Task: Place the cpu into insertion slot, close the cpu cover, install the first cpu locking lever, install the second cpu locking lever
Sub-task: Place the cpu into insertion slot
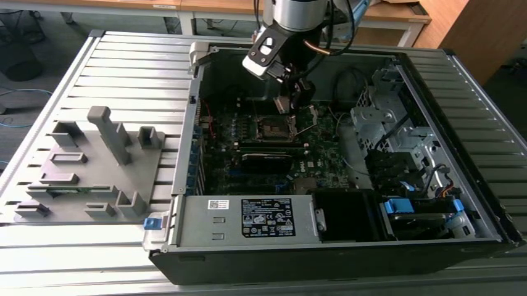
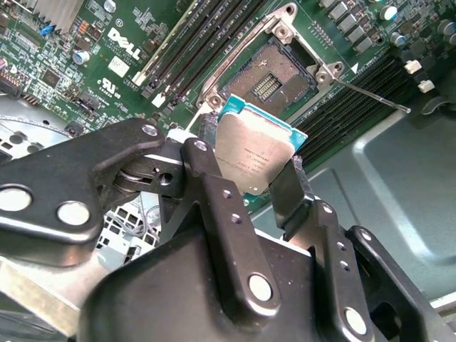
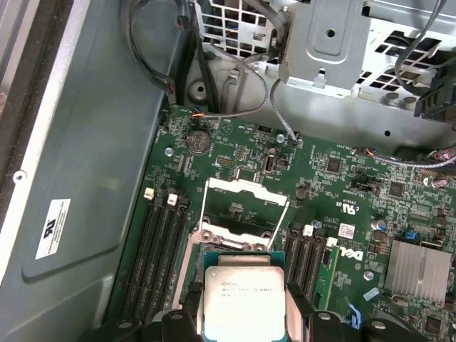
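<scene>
One claw (image 2: pixel 253 153) held the cpu (image 2: pixel 251 158) by two opposite edges, its black fingers (image 2: pixel 206 160) closed on the chip, grey metal top facing the camera in both wrist views. In the exterior view the claw (image 1: pixel 290 98) hung inside the open computer case (image 1: pixel 329 246), above the insertion slot (image 1: pixel 274 126) and clear of it. The slot (image 2: pixel 267 75) lay bare, its dark centre uncovered. The cpu cover (image 3: pixel 246 187) stood swung up beside the slot, open. Long black memory slots (image 3: pixel 160 249) ran along both sides of the socket on the green motherboard (image 3: pixel 335 185). A grey fixture (image 1: pixel 91 166) lay on the slatted bench (image 1: pixel 123 68), at the exterior view's left of the case.
</scene>
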Controlling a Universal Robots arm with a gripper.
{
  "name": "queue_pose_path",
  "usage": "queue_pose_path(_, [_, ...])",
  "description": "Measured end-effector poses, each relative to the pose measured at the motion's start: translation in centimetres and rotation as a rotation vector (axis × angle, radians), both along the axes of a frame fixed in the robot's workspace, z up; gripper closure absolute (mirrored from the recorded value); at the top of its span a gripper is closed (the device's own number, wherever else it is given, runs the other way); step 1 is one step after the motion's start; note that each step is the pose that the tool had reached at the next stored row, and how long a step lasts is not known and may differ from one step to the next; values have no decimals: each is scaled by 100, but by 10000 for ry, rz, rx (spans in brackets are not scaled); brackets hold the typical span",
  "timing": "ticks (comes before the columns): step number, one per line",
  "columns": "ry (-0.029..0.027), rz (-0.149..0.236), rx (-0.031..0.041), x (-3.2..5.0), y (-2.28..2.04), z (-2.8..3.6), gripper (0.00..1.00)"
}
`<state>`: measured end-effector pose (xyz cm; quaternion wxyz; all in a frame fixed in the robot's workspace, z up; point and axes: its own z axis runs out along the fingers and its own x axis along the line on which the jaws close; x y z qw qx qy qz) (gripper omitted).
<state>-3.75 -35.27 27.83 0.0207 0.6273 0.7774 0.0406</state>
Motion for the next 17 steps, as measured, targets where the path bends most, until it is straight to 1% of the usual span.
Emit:
queue_pose_path(3, [0, -134, 1, 0, 0, 0, 46])
queue_pose_path(10, [0, -151, 0, 0, 0, 0, 46])
queue_pose_path(14, [0, -345, 0, 0, 0, -1, 46])
queue_pose_path(17, [0, -385, 0, 0, 0, -1, 46])
